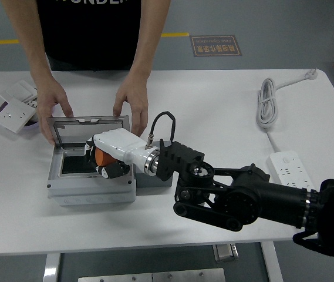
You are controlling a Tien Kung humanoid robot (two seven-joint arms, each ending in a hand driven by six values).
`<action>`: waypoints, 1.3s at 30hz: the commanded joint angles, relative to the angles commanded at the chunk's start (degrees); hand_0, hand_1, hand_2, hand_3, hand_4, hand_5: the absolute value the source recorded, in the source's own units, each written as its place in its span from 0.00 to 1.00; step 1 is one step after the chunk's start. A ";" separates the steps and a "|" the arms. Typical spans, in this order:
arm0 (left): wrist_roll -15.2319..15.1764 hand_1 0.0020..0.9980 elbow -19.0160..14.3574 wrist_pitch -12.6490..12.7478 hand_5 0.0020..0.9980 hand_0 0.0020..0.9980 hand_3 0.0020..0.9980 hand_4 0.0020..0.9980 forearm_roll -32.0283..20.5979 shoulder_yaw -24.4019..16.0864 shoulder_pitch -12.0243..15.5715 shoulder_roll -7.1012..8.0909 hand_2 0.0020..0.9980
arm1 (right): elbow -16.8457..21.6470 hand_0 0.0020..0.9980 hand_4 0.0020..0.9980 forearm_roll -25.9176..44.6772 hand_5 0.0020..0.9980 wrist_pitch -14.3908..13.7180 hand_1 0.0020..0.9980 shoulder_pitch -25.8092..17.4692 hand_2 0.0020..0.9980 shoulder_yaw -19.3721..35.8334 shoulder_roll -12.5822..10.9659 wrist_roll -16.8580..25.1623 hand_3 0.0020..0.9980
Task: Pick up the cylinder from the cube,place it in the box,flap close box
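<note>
cylinder (102, 157): mostly covered by right hand (112, 154) | person (90, 35): cut off above chest | box (90, 176) floor: partly hidden

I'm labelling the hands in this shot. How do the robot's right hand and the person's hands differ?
The right hand is white with dark fingers, curled on the orange cylinder inside the grey box; the person's hands are bare and hold no object. The right hand reaches in from the near side; the person's hands rest at the box's far edge beside the raised lid. Both are at the box.
</note>
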 joint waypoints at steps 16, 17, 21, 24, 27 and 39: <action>-0.03 0.85 0.00 -0.43 0.00 0.92 0.95 0.00 -0.28 1.27 -1.03 -0.18 0.86 | -0.75 0.69 0.64 -2.64 0.19 2.16 0.69 -0.09 0.72 1.25 0.00 1.66 0.72; -0.06 0.85 0.00 -0.45 0.00 0.92 0.95 0.00 -0.54 1.55 -1.02 -0.14 0.86 | -0.77 0.69 0.64 -2.72 0.19 2.18 0.69 -0.09 0.72 1.23 0.00 1.67 0.72; -0.21 0.85 0.00 -0.54 0.00 0.92 0.95 0.00 -1.18 2.26 -0.99 -0.13 0.86 | -0.83 0.75 0.82 -2.93 0.24 2.21 0.70 -0.15 0.74 1.13 0.00 1.68 0.80; -0.09 0.85 0.00 -0.59 0.00 0.92 0.95 0.00 -1.04 2.16 -0.94 -0.19 0.86 | -0.85 0.76 0.90 -2.97 0.30 2.17 0.71 -0.23 0.75 1.05 0.00 1.69 0.82; 0.21 0.85 0.00 -0.61 0.00 0.92 0.95 0.00 -0.44 1.63 -0.78 -0.21 0.86 | -0.86 0.76 0.90 -2.92 0.30 2.12 0.71 -0.31 0.75 1.01 0.00 1.70 0.82; 0.25 0.85 0.00 -0.43 0.00 0.92 0.95 0.00 -0.77 1.58 -0.26 -0.68 0.86 | 6.47 0.78 0.95 6.21 0.35 2.00 0.71 -2.47 0.76 6.58 0.00 3.15 0.83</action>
